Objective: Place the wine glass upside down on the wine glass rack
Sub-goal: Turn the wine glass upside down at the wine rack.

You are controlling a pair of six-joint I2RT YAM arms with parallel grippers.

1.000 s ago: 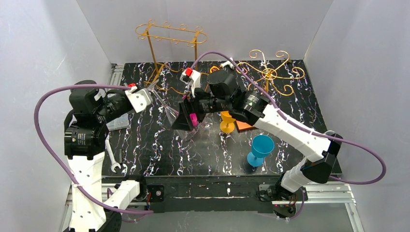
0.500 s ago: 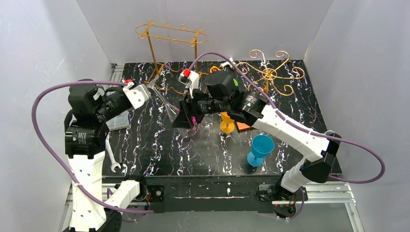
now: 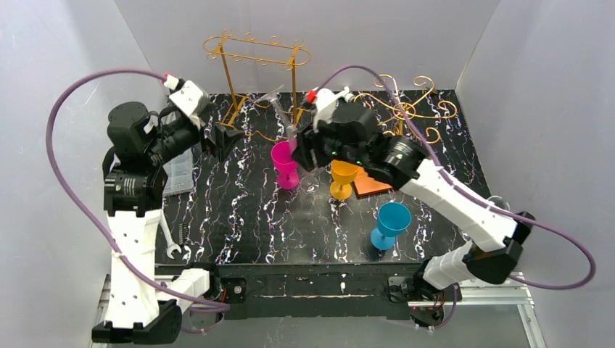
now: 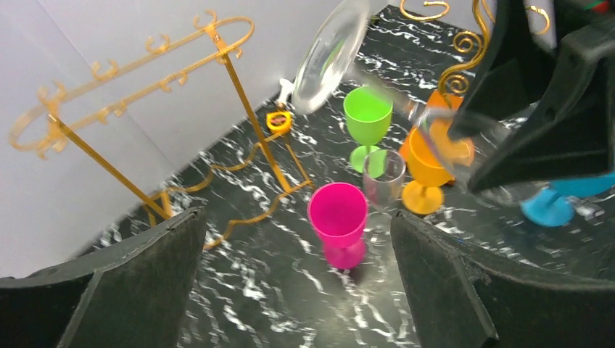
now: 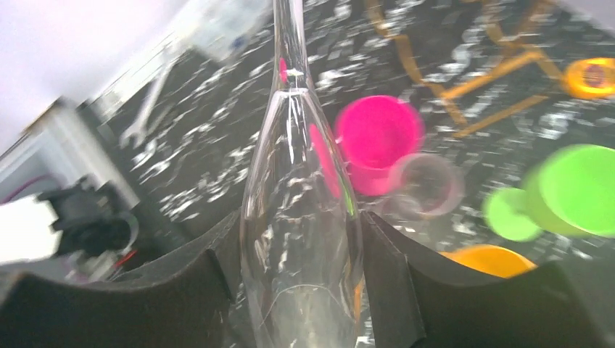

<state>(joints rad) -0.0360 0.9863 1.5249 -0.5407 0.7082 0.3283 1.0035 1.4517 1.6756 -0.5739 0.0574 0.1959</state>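
My right gripper (image 3: 301, 148) pinches the glass (image 5: 297, 188) by its bowl, foot aimed at the far-left rack (image 3: 257, 52); my left gripper (image 3: 226, 140) is spread, empty; hanging not yet done.

light: bright, diffuse | shadows: faint, soft | blur: both wrist views motion-smeared | glare: streaks on wine glass (image 5: 301, 217)

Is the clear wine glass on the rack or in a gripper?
In a gripper: the right gripper clamps the wine glass by the bowl, foot midair, off the tall gold rack.
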